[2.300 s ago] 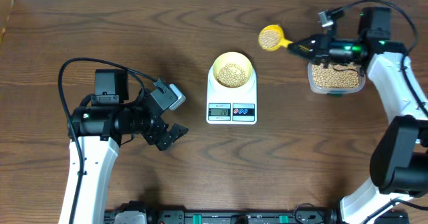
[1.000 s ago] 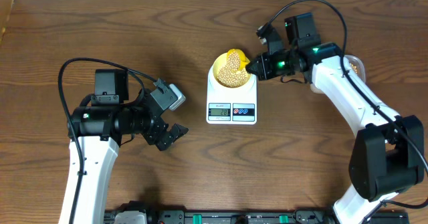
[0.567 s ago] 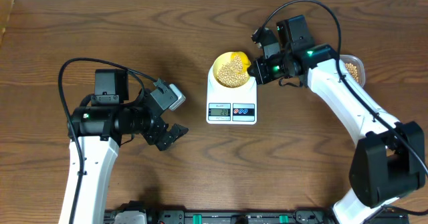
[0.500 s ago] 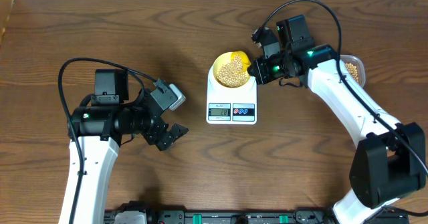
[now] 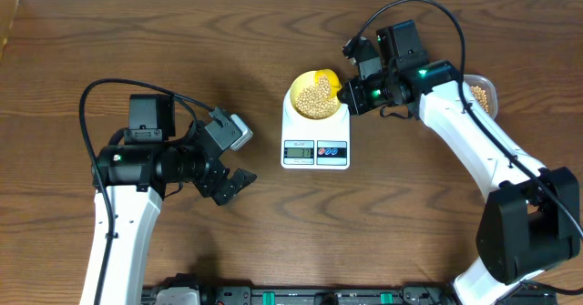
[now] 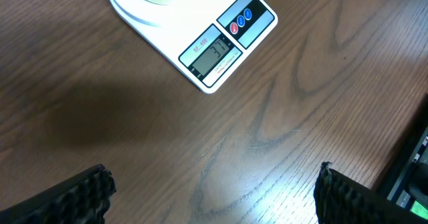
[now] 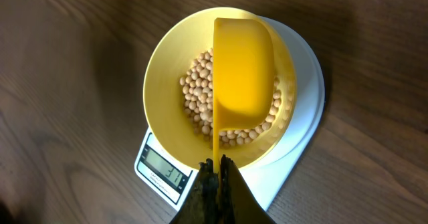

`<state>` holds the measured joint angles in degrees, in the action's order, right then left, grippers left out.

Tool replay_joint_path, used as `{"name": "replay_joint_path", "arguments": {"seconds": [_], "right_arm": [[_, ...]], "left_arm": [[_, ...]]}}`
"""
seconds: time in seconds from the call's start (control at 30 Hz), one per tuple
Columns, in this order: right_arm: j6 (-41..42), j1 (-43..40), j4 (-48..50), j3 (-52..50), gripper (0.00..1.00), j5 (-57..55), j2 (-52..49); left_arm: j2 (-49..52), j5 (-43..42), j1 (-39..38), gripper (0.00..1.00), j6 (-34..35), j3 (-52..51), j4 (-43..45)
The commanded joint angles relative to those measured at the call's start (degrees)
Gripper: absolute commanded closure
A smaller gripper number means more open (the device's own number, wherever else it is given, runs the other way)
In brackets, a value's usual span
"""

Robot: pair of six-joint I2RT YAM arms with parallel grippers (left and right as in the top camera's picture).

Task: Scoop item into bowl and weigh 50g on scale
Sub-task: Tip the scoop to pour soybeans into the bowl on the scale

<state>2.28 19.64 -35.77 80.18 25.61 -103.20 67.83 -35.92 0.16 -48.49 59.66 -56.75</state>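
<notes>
The pale yellow bowl (image 5: pixel 315 95) holds beige beans (image 5: pixel 317 93) and stands on the white scale (image 5: pixel 315 146). The scale's display (image 7: pixel 164 168) reads 37; it also shows in the left wrist view (image 6: pixel 215 54). My right gripper (image 5: pixel 353 93) is shut on the handle of a yellow scoop (image 7: pixel 242 69), which is tipped on its side over the bowl (image 7: pixel 168 83), its back toward the camera. Beans (image 7: pixel 195 90) lie in the bowl beneath it. My left gripper (image 5: pixel 230 185) is open and empty over bare table, left of and nearer than the scale.
A clear plastic tub (image 5: pixel 481 93) of beans stands at the right, partly hidden behind my right arm. The table is dark brown wood (image 6: pixel 281 130). Black equipment runs along the near edge (image 5: pixel 310 296).
My right gripper carried the scoop from beside the tub to the bowl and tipped it there. Over the last half second the arms stay still, but the scale's reading has risen. The left arm has stayed still.
</notes>
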Motion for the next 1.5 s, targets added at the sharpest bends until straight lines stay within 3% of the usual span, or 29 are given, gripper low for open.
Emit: {"name": "replay_joint_path", "arguments": {"seconds": [0.0,1.3,1.47], "right_arm": [[-1.11,0.39,0.00,0.72,0.99,-0.26,1.62],[-7.15,3.17,-0.81,1.05,0.99,-1.84,1.64],[-8.57,3.61,-1.20,1.20,0.99,-7.06,1.75]], "left_arm": [[0.22,-0.94,0.20,0.02,-0.79,1.38,-0.17],[0.22,-0.94,0.20,0.02,-0.79,1.38,-0.17],[0.22,-0.94,0.20,0.02,-0.79,1.38,-0.17]]}}
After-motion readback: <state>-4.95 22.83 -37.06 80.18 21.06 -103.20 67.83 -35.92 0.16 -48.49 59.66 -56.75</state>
